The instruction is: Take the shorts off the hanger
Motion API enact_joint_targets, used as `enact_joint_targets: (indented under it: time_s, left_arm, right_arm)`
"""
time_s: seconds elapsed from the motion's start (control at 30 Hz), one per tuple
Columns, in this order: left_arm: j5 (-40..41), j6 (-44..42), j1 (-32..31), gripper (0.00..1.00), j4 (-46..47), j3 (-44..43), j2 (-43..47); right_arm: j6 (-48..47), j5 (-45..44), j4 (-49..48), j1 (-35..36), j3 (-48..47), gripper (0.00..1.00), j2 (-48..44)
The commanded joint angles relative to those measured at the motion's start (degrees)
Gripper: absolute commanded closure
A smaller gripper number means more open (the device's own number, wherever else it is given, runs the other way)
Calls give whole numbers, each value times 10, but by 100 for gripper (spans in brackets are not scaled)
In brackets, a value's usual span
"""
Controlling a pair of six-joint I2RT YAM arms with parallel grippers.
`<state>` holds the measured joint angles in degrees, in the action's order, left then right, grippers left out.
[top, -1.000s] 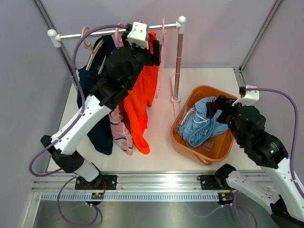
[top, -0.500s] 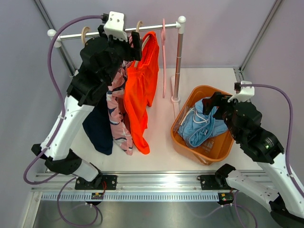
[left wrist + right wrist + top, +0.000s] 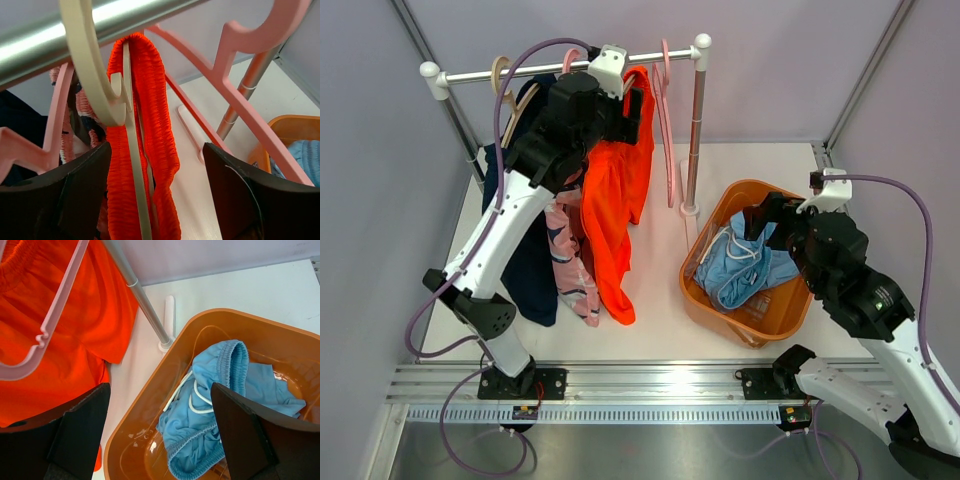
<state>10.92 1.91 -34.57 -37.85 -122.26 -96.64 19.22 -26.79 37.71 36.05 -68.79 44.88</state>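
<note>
Up at the rail, left gripper gapes toward orange shorts, probably set to pinch; right gripper's spread too.

Left tool hemmed: rail above, pink hanger right, cream hanger ahead.

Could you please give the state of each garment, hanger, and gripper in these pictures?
orange shorts, hanging on cream hanger
pink patterned shorts, hanging
navy shorts, hanging
light blue shorts, lying in orange basket
empty pink hanger, on rail
left gripper, open
right gripper, open
</note>
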Motion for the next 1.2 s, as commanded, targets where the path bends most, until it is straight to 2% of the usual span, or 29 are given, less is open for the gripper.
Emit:
enact_joint_targets:
  time_s: [0.0,0.1,0.27,0.57,0.8,0.93,0.97,1.03,1.07,1.17]
  left_arm:
    - [-6,2,11,23,17,-27,-11]
    - [23,-13,13,23,36,-26,-27]
    - [18,-16,23,25,52,-29,-45]
    - [15,-16,25,40,87,-12,-41]
    - [10,-16,25,46,106,-4,-37]
    - [13,-32,25,57,94,-19,-49]
    - [13,-32,25,64,94,-19,-49]
    - [10,-34,26,71,92,-19,-50]
    - [9,-34,26,79,91,-21,-50]
    - [5,-38,25,94,79,-36,-57]
  right_arm:
    - [-10,-5,-16,-4,-9,10,-8]
    - [-16,-12,-15,-4,-7,10,-8]
    - [-18,-15,-21,-4,-4,10,-7]
    - [-18,-13,-26,-4,1,10,4]
    - [-21,-13,-30,-4,3,10,9]
    - [-19,-10,-33,-4,5,10,15]
    - [-19,-10,-33,-4,5,10,19]
    - [-20,-9,-33,-4,5,10,19]
    - [-19,-8,-33,-4,5,10,20]
    - [-17,-6,-33,-4,5,10,19]
